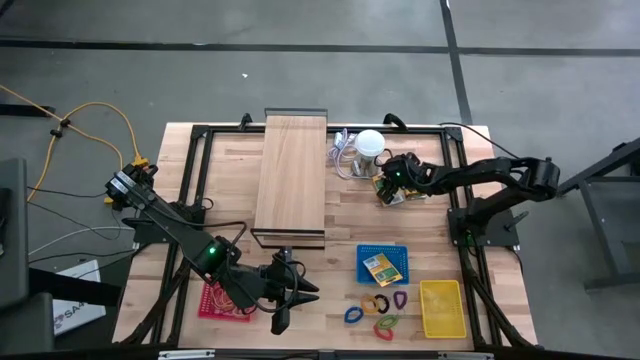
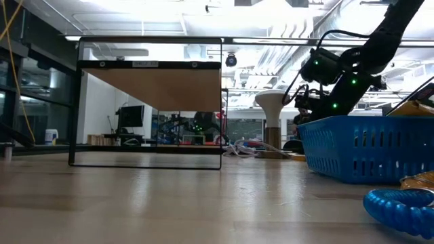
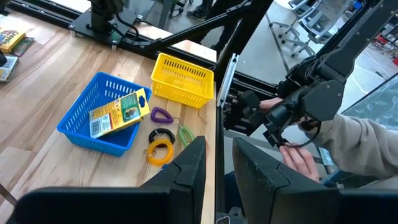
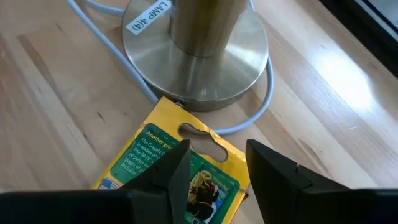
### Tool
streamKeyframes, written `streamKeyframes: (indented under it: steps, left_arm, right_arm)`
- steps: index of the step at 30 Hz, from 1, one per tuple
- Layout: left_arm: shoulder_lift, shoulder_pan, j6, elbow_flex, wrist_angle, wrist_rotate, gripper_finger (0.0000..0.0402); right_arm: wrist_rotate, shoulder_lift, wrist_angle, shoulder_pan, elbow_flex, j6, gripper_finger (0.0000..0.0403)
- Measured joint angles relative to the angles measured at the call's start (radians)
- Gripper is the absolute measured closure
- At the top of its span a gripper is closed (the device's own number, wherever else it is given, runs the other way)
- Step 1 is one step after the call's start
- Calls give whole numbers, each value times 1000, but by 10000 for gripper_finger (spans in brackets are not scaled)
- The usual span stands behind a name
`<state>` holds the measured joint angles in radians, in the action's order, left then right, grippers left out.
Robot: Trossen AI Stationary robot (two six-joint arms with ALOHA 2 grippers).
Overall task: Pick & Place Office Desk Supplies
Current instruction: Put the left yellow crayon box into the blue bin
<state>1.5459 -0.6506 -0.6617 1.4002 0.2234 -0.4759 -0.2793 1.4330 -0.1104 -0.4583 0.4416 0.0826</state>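
A yellow pack with green print (image 4: 163, 163) lies flat on the table against the lamp's round metal base (image 4: 199, 59). My right gripper (image 4: 216, 163) is open, slanting down over the pack's hanger-hole end; in the high view it (image 1: 388, 188) is just right of centre by the white lamp (image 1: 370, 144). A second yellow pack (image 1: 380, 265) lies in the blue basket (image 1: 400, 250). Coloured loop clips (image 1: 375, 306) lie on the table near the front edge. My left gripper (image 1: 292, 300) hangs open over the front left, with nothing between its fingers (image 3: 189, 168). My right gripper's open fingers (image 4: 171, 171) stand over the pack's hanger end (image 4: 199, 134), one on either side of the hole, slanting down from above. I cannot tell whether they touch the pack, which lies flat on the table.
A long wooden board (image 1: 291, 172) sits on a black frame at the table's middle. The lamp's grey cable (image 4: 261, 106) curls around its base beside the pack. A yellow basket (image 1: 442, 307) stands front right, a red one (image 1: 222, 300) under the left arm. A person's hand (image 3: 298, 158) shows beyond the table.
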Motion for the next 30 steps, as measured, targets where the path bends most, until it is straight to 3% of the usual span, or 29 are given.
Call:
streamKeyframes:
  steps: [11,30]
  left_arm:
    - [0,0,0,0,0,0,325]
    - [0,0,0,0,0,0,325]
  right_arm:
    - [22,-2,101,8,5,108,259]
    - [80,-2,128,172,2,328,259]
